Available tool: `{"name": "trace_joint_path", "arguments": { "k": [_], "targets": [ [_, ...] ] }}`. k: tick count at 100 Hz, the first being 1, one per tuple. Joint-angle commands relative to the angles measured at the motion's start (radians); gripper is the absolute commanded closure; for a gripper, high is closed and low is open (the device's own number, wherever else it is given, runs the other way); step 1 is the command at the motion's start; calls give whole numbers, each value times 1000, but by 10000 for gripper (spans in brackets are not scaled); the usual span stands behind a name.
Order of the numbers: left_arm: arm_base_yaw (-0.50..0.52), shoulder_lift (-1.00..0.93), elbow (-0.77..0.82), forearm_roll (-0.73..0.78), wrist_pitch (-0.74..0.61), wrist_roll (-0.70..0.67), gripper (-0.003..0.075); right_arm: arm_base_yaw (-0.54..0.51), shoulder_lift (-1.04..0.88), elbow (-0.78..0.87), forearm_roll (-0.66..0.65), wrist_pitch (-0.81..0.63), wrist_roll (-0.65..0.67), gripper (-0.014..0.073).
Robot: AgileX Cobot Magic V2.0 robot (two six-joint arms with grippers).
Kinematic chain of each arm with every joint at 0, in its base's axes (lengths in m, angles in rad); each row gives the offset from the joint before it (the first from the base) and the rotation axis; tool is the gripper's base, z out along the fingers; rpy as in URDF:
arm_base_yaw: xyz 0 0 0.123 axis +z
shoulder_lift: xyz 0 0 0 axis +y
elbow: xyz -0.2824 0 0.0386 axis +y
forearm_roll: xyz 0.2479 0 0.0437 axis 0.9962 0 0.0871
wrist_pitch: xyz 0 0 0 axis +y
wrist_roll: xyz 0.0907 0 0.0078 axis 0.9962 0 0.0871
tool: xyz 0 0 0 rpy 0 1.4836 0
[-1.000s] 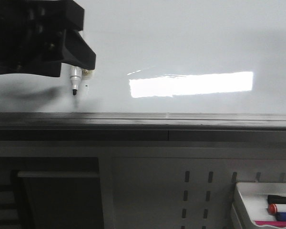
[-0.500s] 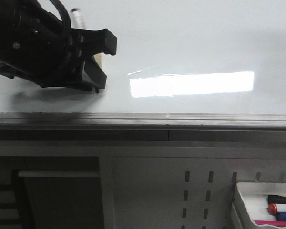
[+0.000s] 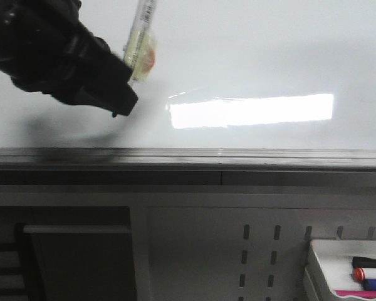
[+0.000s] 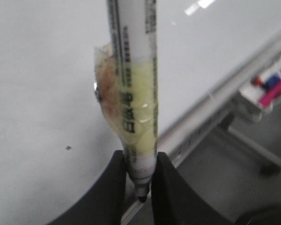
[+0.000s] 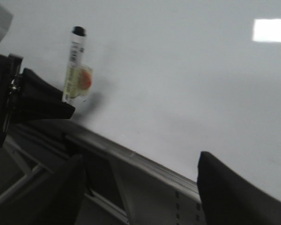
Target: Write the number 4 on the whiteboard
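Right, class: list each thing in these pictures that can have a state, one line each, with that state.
Left pincer: shut on the marker.
Marker: uncapped, tip off the board, yellowed tape around its barrel.
Right pincer: open, holding nothing.
Whiteboard: no number 4 drawn, only a tiny black dot.
Marker tray: holds spare markers lying flat.

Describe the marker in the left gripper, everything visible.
The marker is a slim white pen with printed text along the barrel and yellowish clear tape around its lower part, an orange-brown patch under the tape. The left gripper is shut on it near the black tip, which pokes out below the fingers. The right wrist view shows a black end cap. It stands tilted before the whiteboard; tip contact cannot be judged.
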Motion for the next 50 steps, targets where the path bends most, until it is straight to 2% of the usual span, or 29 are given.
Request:
{"name": "trace_joint_path", "arguments": {
  "k": [1, 8, 18, 42, 50],
  "targets": [
    [-60, -79, -30, 182, 148, 98, 740, 82, 59, -69, -28, -33, -93, 138],
    [-100, -114, -30, 201, 265, 210, 740, 146, 118, -107, -44, 1, -127, 138],
    [-141, -160, -30, 165, 344, 341, 740, 203, 206, -152, -72, 4, -136, 138],
    [-190, -257, -30, -6, 349, 529, 740, 256, 351, -229, -112, -7, -136, 138],
    [-190, -287, -30, -57, 350, 603, 740, 283, 364, -247, -112, -12, -180, 139]
  ]
}}
